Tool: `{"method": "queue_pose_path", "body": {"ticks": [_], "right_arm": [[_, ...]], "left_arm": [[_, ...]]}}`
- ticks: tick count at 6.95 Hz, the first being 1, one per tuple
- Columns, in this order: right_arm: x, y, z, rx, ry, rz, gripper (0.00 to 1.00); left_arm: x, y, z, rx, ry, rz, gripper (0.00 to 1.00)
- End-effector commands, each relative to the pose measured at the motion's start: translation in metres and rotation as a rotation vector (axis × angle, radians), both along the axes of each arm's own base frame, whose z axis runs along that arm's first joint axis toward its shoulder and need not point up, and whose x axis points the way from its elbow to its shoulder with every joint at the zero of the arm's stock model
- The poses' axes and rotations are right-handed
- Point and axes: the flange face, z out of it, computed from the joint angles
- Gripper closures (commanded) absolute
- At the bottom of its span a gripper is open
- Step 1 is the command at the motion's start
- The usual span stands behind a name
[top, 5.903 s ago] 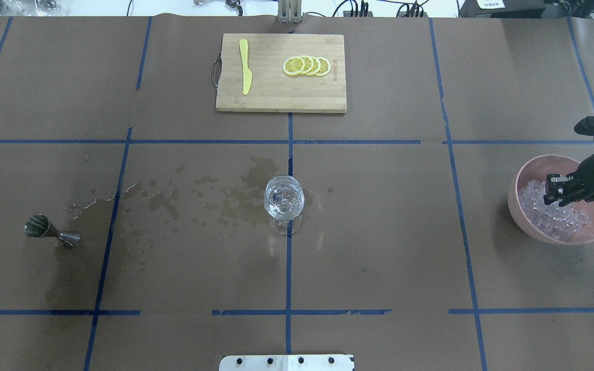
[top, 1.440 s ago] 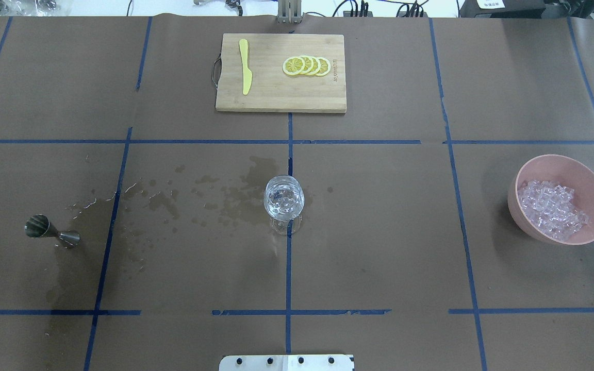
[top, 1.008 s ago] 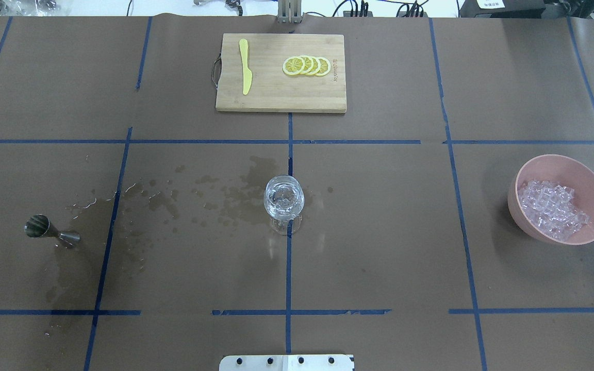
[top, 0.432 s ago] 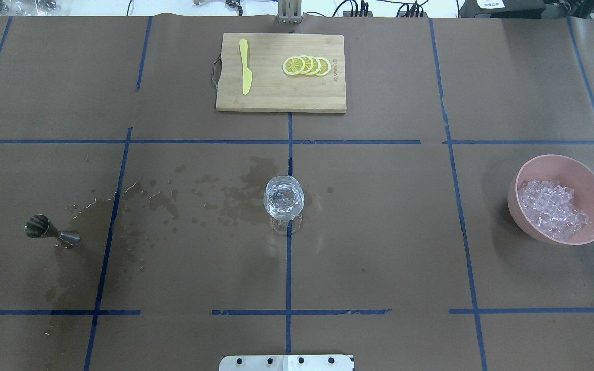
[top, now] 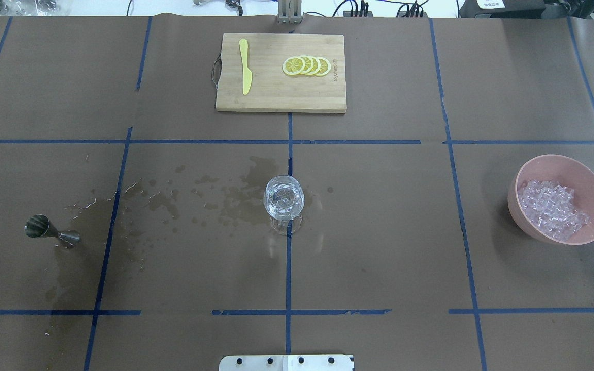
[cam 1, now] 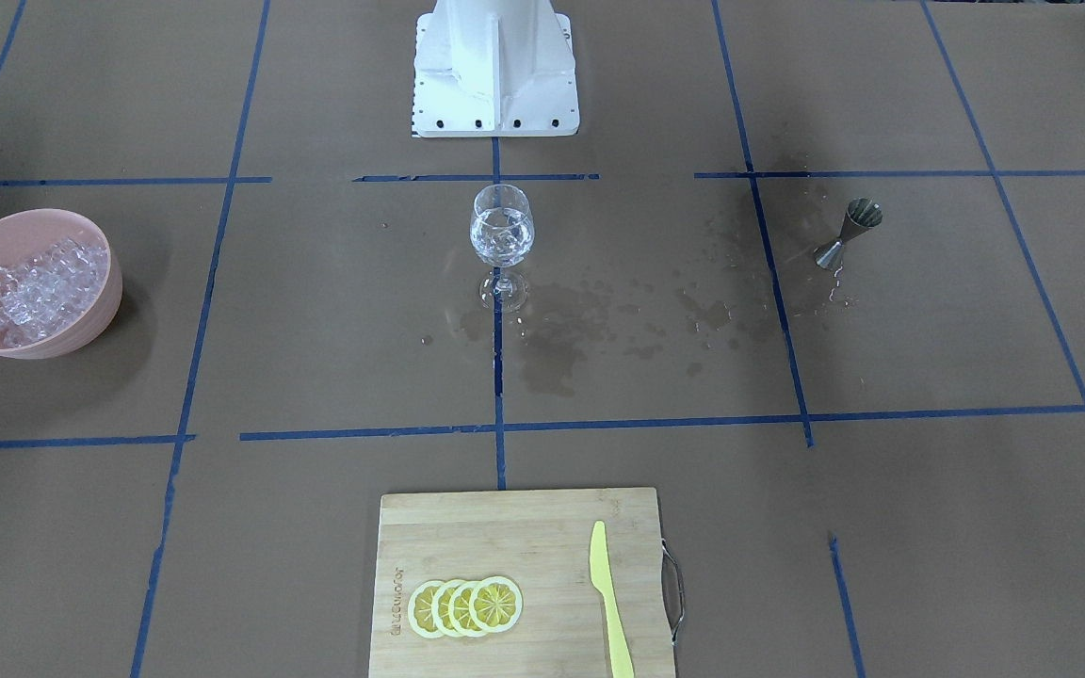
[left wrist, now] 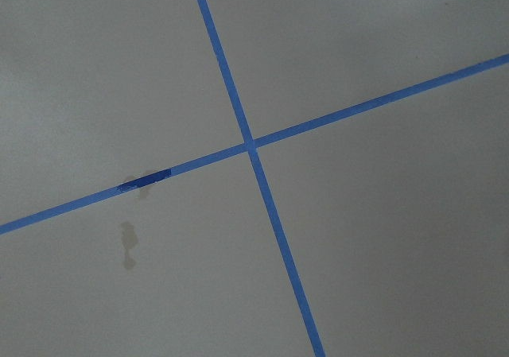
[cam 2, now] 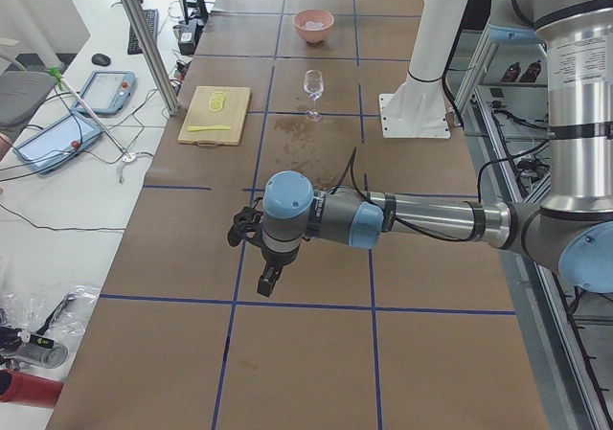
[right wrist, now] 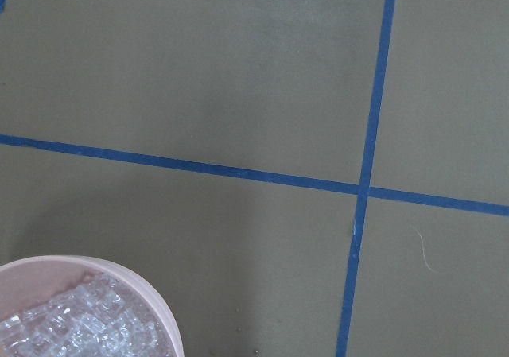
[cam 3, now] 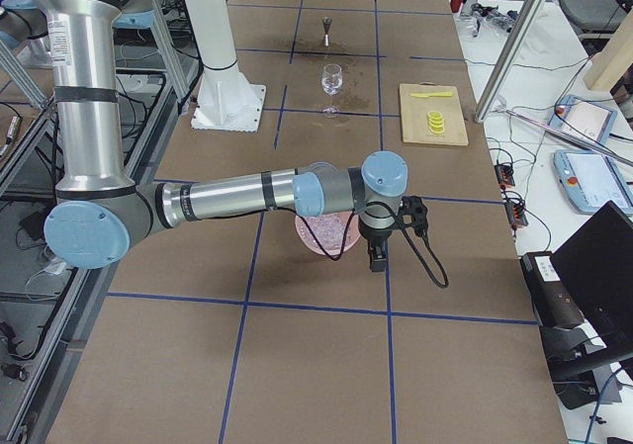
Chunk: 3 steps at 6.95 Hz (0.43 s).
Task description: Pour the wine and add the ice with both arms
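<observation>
While both arms hang over the table's ends, we cannot tell how their jaws stand. The left gripper [cam 2: 271, 279] shows only in the left side view, over bare brown paper at a tape cross. The right gripper [cam 3: 378, 258] shows only in the right side view, just beside the pink bowl [top: 588, 183]. The ice [top: 552, 210] sits heaped in that bowl at the robot's right, well apart from the wine glass [top: 284, 198] at the centre. We read those cubes as hard, light and slick, likely to squirt out of a hard squeeze. So we would pinch one loose cube off the top of the heap, across two flat faces, gently. The glass glints inside, though we cannot separate ice from liquid in it. It looks thin, fragile and top-heavy on its stem, standing beside wet patches [top: 235, 198], so anything should drop into it from close above. Over on the left stands the jigger [top: 51, 232], stiff metal, and its narrow waist is where we would take hold. As for writing, the cutting board [top: 276, 93] carries a mark along one short edge beside the lemon slices [top: 307, 66], too small to read. We also spot printed labels on the robot's arms.
</observation>
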Motion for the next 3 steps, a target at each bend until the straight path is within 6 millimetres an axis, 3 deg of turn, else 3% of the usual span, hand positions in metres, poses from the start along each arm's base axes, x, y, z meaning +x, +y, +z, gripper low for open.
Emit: {"method": "queue_pose_path", "body": {"ticks": [1,3], "right_arm": [[-0.013,-0.001,0.013,-0.014,0.085,-0.026,0.00],[-0.013,0.004,0.024,-0.092,0.078,-0.033,0.00]], "left_arm": [[-0.003,0.007,0.001,-0.076,0.001,-0.006,0.00],[-0.002,0.013,0.005,-0.211,0.004,-0.004,0.00]]}}
